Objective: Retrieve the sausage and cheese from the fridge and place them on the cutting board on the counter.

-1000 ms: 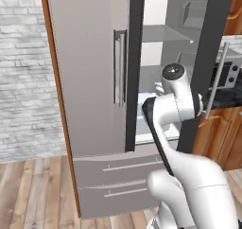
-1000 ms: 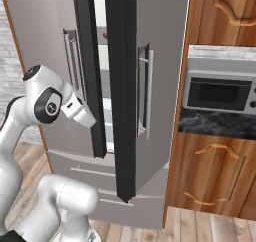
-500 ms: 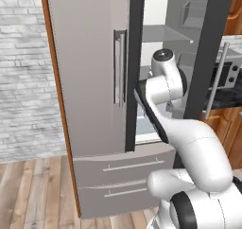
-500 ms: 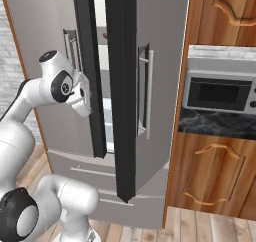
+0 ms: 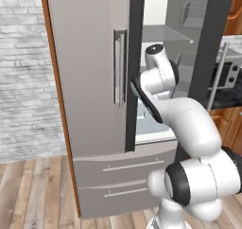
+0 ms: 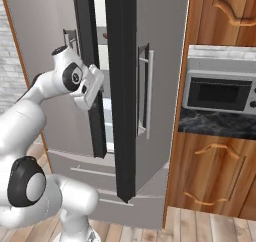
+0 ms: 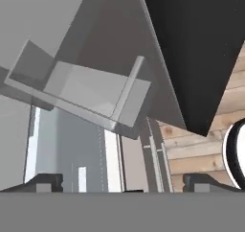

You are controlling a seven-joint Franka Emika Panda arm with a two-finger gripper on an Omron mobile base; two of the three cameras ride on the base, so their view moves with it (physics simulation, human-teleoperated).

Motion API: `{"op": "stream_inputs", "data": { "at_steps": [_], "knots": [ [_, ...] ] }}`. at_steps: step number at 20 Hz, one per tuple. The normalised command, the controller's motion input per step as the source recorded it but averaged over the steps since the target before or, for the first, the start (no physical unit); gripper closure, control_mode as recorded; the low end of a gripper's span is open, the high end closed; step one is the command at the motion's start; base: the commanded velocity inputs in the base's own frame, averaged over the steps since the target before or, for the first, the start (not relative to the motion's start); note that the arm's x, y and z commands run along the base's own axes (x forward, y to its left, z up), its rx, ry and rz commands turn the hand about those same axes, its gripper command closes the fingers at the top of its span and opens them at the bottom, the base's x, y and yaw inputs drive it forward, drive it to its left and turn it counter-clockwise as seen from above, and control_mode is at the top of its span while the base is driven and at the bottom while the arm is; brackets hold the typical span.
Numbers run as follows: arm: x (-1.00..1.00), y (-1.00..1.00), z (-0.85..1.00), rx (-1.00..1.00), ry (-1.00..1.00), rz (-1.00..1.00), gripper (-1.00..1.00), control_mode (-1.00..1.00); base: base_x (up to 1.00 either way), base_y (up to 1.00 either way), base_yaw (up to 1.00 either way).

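The fridge [image 5: 90,81] stands with its left door shut and its right door [image 6: 160,61] swung partly open, dark edge toward me. My arm reaches into the gap between the doors, its white hand [image 6: 89,88] level with the middle shelves. In the hand view my gripper [image 7: 124,184] is open, its fingertips [image 7: 48,183] wide apart with nothing between them. It looks down past a clear door bin [image 7: 91,94] at the fridge's lower front. A bit of the sausage shows through the door gap; the cheese and the cutting board are out of view. A strip of the counter [image 6: 215,123] lies right of the fridge.
A microwave [image 6: 220,93] sits on the counter under wooden wall cabinets [image 6: 225,16], with brown base cabinets [image 6: 215,176] below. Grey shelves [image 5: 165,34] show inside the fridge. The open door's dark edge [image 6: 120,86] stands close to the right of my hand. Two drawers [image 5: 123,176] and wood floor lie below.
The arm has stretched forward and upward. The hand has moved from in front of the fridge into the gap between the doors. The jaws stay wide apart.
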Motion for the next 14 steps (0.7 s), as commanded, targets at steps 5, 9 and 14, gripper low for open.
{"op": "stream_inputs", "data": {
  "at_steps": [5,9,14],
  "knots": [
    [0.09,-0.66,-0.15,0.05,-0.13,-0.23,-1.00,-1.00,0.00,0.00,0.00],
    [-0.01,-0.78,-0.06,0.09,-0.12,-0.13,-1.00,-1.00,0.00,0.00,0.00],
    [-0.15,-0.83,0.00,0.10,-0.13,-0.04,-1.00,-1.00,0.00,0.00,0.00]
  ]
}}
